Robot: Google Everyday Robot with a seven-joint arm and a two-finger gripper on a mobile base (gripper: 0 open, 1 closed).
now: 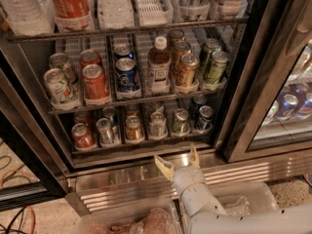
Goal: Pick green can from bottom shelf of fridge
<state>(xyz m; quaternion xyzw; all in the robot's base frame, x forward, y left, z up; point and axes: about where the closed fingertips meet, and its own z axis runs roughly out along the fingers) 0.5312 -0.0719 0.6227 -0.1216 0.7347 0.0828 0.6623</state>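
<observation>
While the green can (180, 121) stands on the bottom shelf (141, 147), the gripper (179, 161) hovers just before the shelf's lip. Its fingers (164, 165) are spread, holding nothing.

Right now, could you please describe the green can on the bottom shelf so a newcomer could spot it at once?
In the glass-door fridge, find the lowest wire shelf, just above the open pale claw. The short green can with silver lid stands second from right, between a silver can and a dark blue can.
</observation>
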